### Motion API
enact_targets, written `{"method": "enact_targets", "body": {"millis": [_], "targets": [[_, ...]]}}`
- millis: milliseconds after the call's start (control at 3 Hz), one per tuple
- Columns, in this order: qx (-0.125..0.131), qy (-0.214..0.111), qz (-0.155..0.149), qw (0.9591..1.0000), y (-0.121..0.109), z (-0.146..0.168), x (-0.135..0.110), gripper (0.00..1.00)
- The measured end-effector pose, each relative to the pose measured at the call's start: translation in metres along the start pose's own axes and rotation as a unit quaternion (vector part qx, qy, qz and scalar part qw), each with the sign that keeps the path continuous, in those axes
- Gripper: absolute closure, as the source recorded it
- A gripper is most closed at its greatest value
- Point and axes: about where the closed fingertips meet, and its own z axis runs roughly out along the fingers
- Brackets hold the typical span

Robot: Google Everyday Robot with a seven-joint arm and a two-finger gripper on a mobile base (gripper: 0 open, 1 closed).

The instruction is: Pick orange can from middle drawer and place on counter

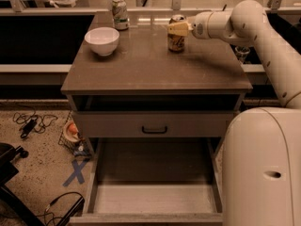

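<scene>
The orange can (176, 36) stands upright on the counter (155, 72), at its far right part. My gripper (180, 28) is at the can's upper right side, level with its top, and the arm reaches in from the right. The middle drawer (155, 199) is pulled out at the bottom of the view, and its grey floor is bare.
A white bowl (102, 40) sits at the counter's far left, with a green-and-white can (119, 13) behind it. A drawer front with a black handle (154, 129) is shut above the open drawer. My white body (263, 168) stands at the right. Cables and blue tape (76, 172) lie on the floor at the left.
</scene>
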Motion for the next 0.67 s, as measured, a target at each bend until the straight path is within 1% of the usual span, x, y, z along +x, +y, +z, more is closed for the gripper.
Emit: {"method": "enact_targets", "body": {"millis": [333,667], "targets": [[-0.002,0.001,0.0,1.0,0.0014,0.0023,0.0008,0.2],[-0.004,0.001,0.001,1.0,0.0038,0.0063,0.002,0.0]]}}
